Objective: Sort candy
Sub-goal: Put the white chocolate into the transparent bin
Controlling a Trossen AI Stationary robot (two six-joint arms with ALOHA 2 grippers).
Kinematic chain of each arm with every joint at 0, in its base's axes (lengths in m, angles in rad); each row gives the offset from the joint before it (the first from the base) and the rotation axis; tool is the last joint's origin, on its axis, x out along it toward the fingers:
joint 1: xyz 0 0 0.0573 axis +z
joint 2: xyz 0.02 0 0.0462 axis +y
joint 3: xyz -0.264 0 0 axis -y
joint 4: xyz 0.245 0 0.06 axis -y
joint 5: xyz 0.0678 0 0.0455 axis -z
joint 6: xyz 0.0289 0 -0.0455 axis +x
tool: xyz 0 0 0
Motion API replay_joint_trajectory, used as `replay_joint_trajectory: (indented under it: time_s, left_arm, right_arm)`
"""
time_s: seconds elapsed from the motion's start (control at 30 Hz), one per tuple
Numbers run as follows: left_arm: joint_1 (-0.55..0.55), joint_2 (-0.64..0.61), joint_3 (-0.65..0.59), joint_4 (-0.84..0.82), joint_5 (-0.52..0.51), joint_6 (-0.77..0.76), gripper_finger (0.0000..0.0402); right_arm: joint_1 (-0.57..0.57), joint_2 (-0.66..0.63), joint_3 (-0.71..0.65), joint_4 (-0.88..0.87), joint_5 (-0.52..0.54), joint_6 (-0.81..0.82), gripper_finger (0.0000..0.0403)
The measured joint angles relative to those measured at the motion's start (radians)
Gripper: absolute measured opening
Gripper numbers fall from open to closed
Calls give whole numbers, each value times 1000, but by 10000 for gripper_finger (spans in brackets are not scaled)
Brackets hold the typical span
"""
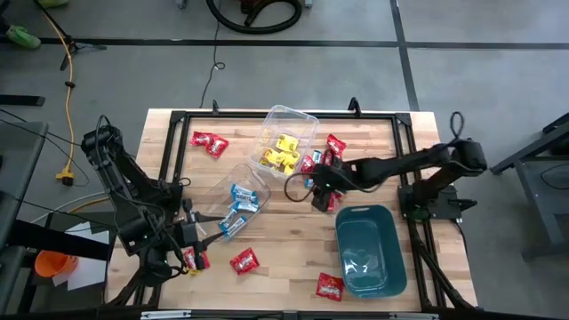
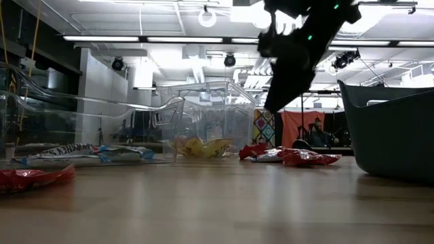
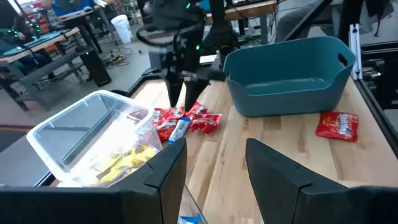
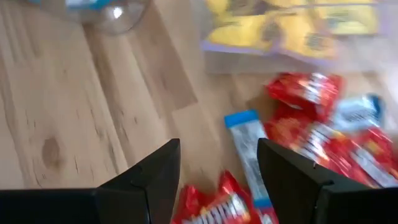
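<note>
Right gripper over the candy pile beside the teal bin

From above, I see my right gripper (image 1: pixel 322 188) just beside the teal bin (image 1: pixel 370 250), over red packets (image 1: pixel 331 153); the left gripper (image 1: pixel 197 233) waits farther off by the blue packets (image 1: pixel 238 206). At table level, red candy lies beside that bin. In the right wrist view my fingers (image 4: pixel 152 180) are spread, empty, above a blue packet (image 4: pixel 249 149). The left fingers (image 3: pixel 163 171) also stand apart.

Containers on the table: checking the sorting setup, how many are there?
3: a clear tub with yellow candy, far middle; a second clear tub with blue candy, left of centre; a teal bin, near right. None looks hidden.
</note>
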Motion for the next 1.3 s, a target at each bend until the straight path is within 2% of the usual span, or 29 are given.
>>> replay_joint_trajectory:
  time_s: [0.1, 0.3, 0.7, 1.0, 1.13, 1.3]
  left_arm:
    - [4, 0, 0, -2, 29, 1, 154]
    - [3, 2, 0, -4, 41, 2, 154]
    - [4, 2, 0, -8, 36, 3, 154]
    - [3, 2, 0, -8, 35, 3, 154]
    - [4, 2, 0, -9, 40, 3, 154]
    - [4, 2, 0, -9, 41, 3, 154]
  right_arm:
    - [-28, 58, 8, 39, -41, -92, 209]
    - [-43, 156, 10, 72, -40, -208, 209]
    - [-87, 255, 10, 81, 53, -234, 209]
    - [-119, 283, 12, 85, 48, -207, 203]
    - [-122, 284, 12, 86, 48, -157, 154]
    - [-118, 274, 13, 80, 64, -131, 40]
